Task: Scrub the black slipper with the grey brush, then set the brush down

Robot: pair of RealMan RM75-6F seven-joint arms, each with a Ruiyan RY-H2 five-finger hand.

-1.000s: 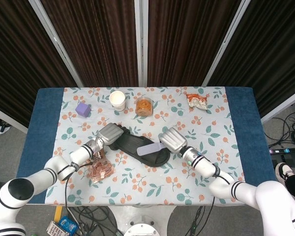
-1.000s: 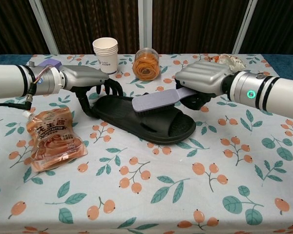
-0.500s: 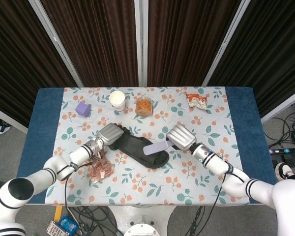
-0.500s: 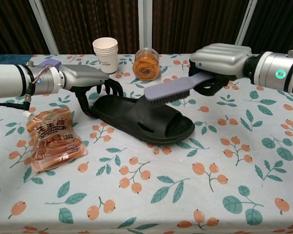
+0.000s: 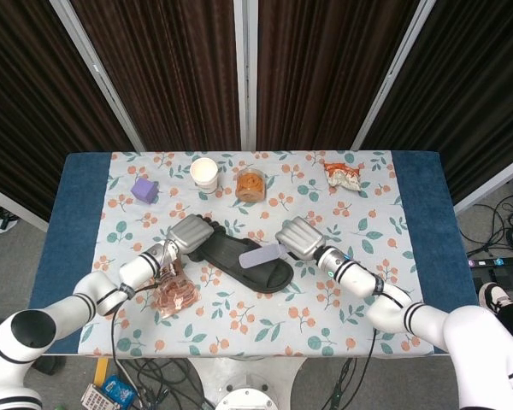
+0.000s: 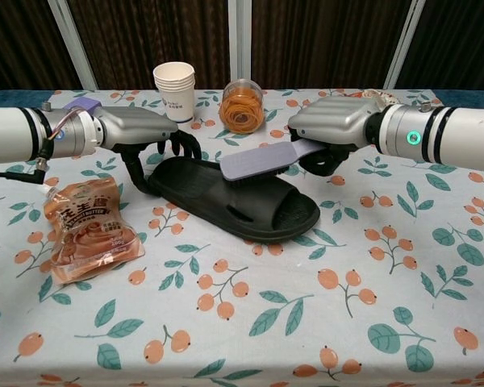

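The black slipper (image 6: 234,201) (image 5: 239,261) lies on its sole mid-table, heel end to the left. My left hand (image 6: 141,133) (image 5: 188,232) grips that heel end, fingers curled over the rim. My right hand (image 6: 335,129) (image 5: 297,238) holds the grey brush (image 6: 258,164) (image 5: 260,254) by its handle. The brush head points left, bristles down, over the slipper's strap; whether the bristles touch the strap is unclear.
An orange snack pouch (image 6: 85,230) lies at the front left next to my left forearm. Behind the slipper stand a stack of paper cups (image 6: 174,90) and a clear jar of orange rubber bands (image 6: 242,105). A purple block (image 5: 144,190) and a snack bag (image 5: 343,176) sit at the back.
My right hand lifted the brush up and to the right off the slipper, then brought it back down and left over the strap. The left hand kept its grip on the heel.
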